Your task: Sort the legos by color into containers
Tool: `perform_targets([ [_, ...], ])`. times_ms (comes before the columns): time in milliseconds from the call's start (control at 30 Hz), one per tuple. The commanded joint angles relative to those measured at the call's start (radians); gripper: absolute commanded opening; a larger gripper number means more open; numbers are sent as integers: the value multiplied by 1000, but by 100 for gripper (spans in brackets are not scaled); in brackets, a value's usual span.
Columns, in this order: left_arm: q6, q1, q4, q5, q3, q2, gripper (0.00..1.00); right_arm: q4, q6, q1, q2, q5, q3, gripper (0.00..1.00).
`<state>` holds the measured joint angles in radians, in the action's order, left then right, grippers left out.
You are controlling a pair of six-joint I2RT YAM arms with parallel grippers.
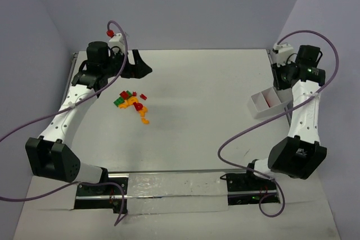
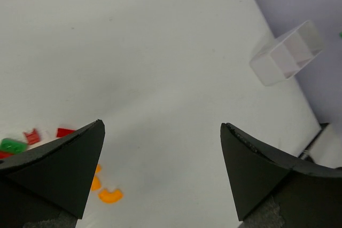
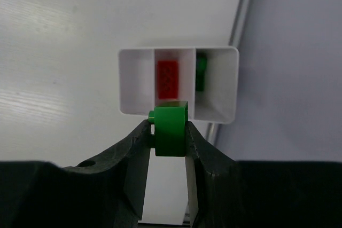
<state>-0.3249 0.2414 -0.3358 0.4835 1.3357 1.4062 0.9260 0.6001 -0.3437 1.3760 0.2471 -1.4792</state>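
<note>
The loose legos (image 1: 133, 103), red, green and orange-yellow, lie in a small pile left of the table's middle. My left gripper (image 1: 139, 63) hovers behind that pile, open and empty. In the left wrist view its fingers (image 2: 64, 169) stand wide apart, with orange pieces (image 2: 110, 195) and red ones (image 2: 65, 132) beside the left one. At the far right my right gripper (image 3: 169, 127) is shut on a green lego (image 3: 171, 131), just short of the white container (image 3: 178, 111). Its middle compartment holds a red lego (image 3: 168, 78); its right one holds a green lego (image 3: 201, 71).
The container (image 1: 269, 104) sits near the table's right edge, also visible far off in the left wrist view (image 2: 287, 53). Purple cables (image 1: 242, 133) loop from both arms. A metal rail (image 1: 180, 172) runs along the near edge between the arm bases.
</note>
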Motion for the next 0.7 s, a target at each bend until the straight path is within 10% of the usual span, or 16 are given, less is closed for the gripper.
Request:
perform_targets([
  [0, 194, -8, -80, -36, 1, 0, 99, 50, 114, -74, 50, -9, -20, 0],
  [667, 263, -8, -105, -6, -4, 16, 99, -62, 138, -92, 282, -83, -78, 3],
])
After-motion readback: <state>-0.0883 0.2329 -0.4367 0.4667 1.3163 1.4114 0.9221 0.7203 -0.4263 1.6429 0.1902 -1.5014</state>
